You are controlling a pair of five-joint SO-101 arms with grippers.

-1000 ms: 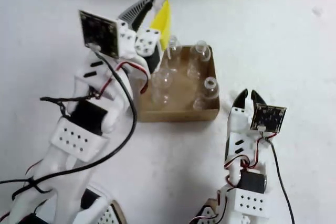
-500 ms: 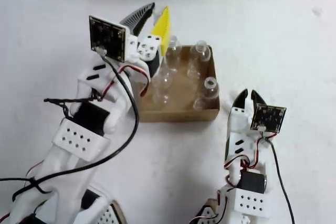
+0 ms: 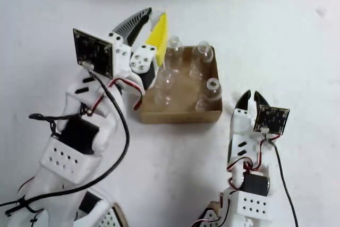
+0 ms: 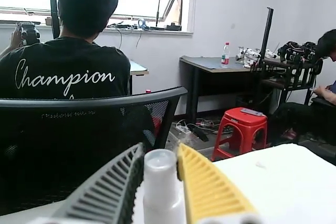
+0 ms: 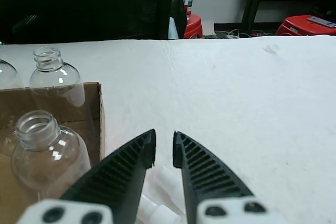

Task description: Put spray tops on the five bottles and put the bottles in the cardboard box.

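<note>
Left tool (image 4: 160, 153) is clenched on what looks like a white spray top (image 4: 160, 182), pinched between its grey and yellow fingers and raised just beyond the far-left corner of the cardboard box (image 3: 180, 115). Right tool (image 3: 252, 95) hovers above the surface (image 3: 276, 41) beside the box's near-right corner, its jaws drawn almost together on nothing, with loose white pieces (image 5: 163, 192), probably more tops, under it.

I count four open bottles (image 3: 201, 57) standing in the box, none capped.

The main risk, as I judge it, is the fit. The held top sits at the tips of the ribbed fingers, so it may tilt or slip as it descends. A skewed top would catch the neck of the far-left bottle (image 3: 174, 51) rather than seat. These bottles look light and nothing steadies them, so a sideways push could topple one into its neighbours. The left tool also hangs close to the box wall, and a low approach might nudge the whole box across the surface.
</note>
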